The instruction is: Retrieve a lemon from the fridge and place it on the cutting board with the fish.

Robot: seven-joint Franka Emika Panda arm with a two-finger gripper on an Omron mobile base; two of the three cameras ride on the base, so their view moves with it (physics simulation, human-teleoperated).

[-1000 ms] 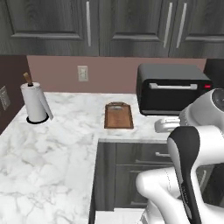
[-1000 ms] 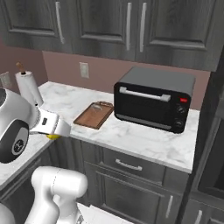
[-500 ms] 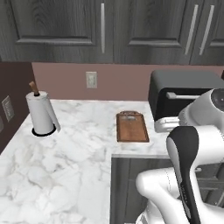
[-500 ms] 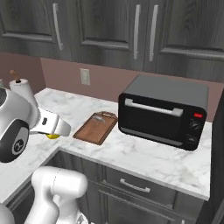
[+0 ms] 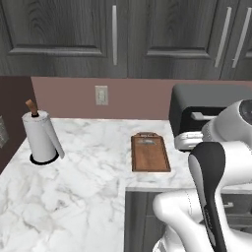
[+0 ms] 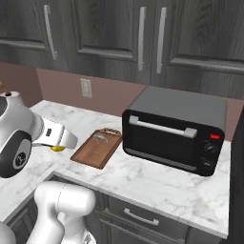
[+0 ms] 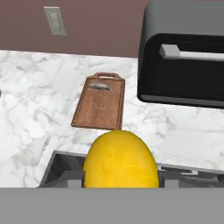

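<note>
Gripper (image 7: pixel 120 186) jaws clench the lemon (image 7: pixel 120 161), long axis seemingly toward the cutting board (image 7: pixel 100 107).

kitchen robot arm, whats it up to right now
The white robot arm's gripper is shut on a small round yellow lemon, held in the air short of the white marble counter. Ahead lies the flat reddish-brown wooden cutting board with a small grey fish at its far end, left of a black toaster oven. The lemon is not yet on the board.
</note>
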